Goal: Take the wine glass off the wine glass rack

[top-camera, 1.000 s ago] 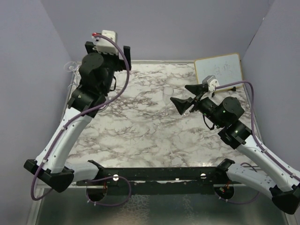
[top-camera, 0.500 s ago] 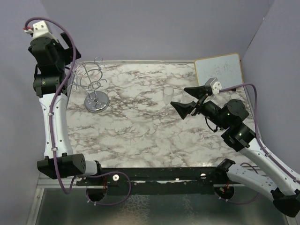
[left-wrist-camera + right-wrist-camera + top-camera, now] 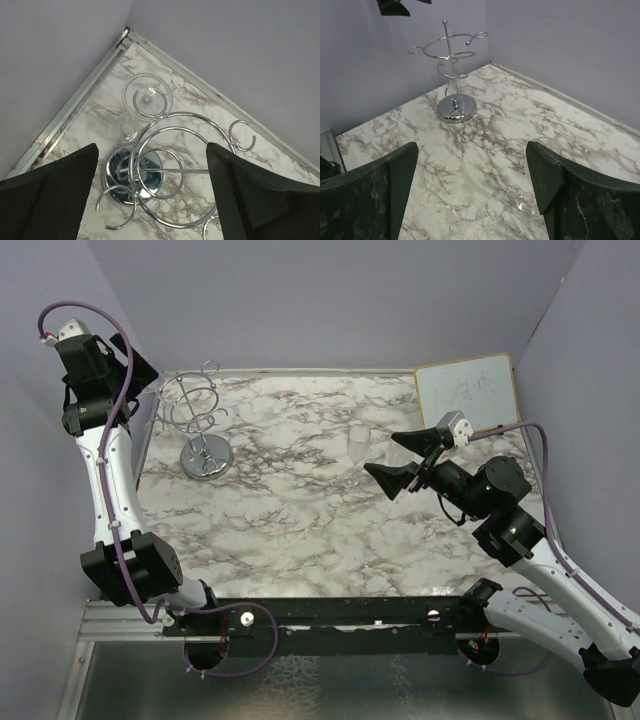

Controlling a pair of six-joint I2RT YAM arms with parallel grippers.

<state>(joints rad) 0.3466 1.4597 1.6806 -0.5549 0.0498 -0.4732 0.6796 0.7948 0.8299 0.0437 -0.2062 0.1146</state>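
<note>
Rack: shiny chrome wire; glass clear, smooth; tbl glossy marble-look.

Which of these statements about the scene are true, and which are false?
1. The wine glass rack stands upright on the table, near its far left corner. True.
2. The left gripper is shut on a glass. False: it is open above the rack and holds nothing.
3. A clear glass stands on the table ahead of the right gripper. True.
4. The rack holds no glass. False: a wine glass hangs foot-up from one loop.
5. The whiteboard lies at the far left. False: it is at the far right.
</note>
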